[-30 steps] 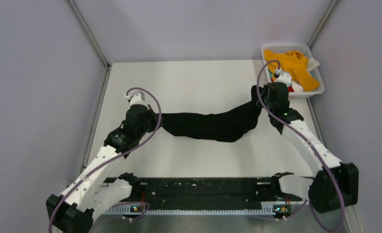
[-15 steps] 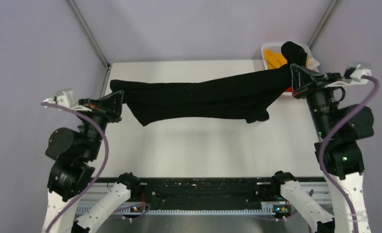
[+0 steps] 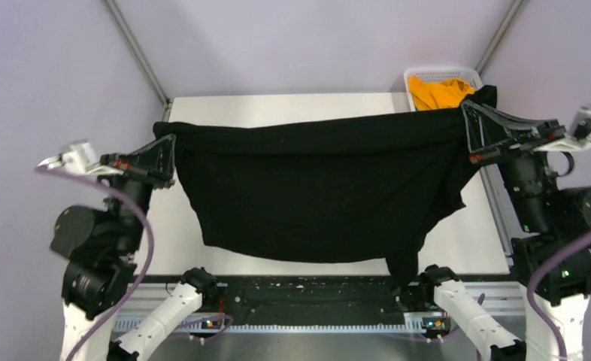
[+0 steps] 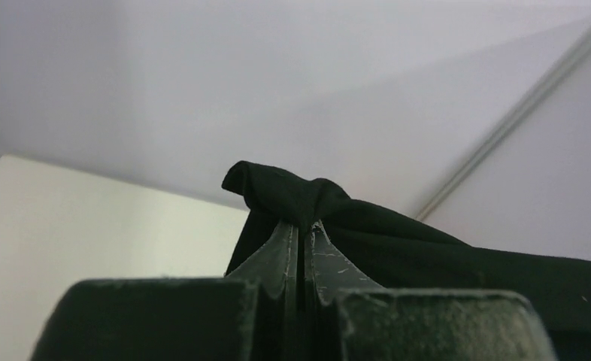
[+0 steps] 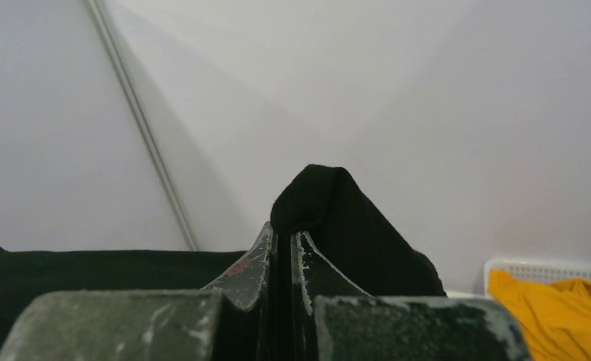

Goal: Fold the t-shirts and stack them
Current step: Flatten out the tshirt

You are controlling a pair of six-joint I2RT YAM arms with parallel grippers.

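The large black t-shirt [image 3: 315,195] hangs spread wide in the air between both arms, high above the table. My left gripper [image 3: 168,143] is shut on its left top corner, which bunches above the jaws in the left wrist view [image 4: 292,197]. My right gripper [image 3: 469,113] is shut on its right top corner, which shows in the right wrist view [image 5: 322,197]. The shirt's lower edge sags toward the near table edge, with a sleeve [image 3: 404,263] dangling lowest. The orange-yellow t-shirt [image 3: 439,92] lies in the basket and also shows in the right wrist view [image 5: 556,312].
The white mesh basket [image 3: 428,74] stands at the table's far right corner. The cream table [image 3: 292,109] shows behind the shirt and at both sides. A black rail [image 3: 307,293] runs along the near edge between the arm bases. Grey walls enclose the table.
Both arms have risen and pulled apart. The black shirt went from a stretched band to a wide hanging sheet that now hides most of the table.
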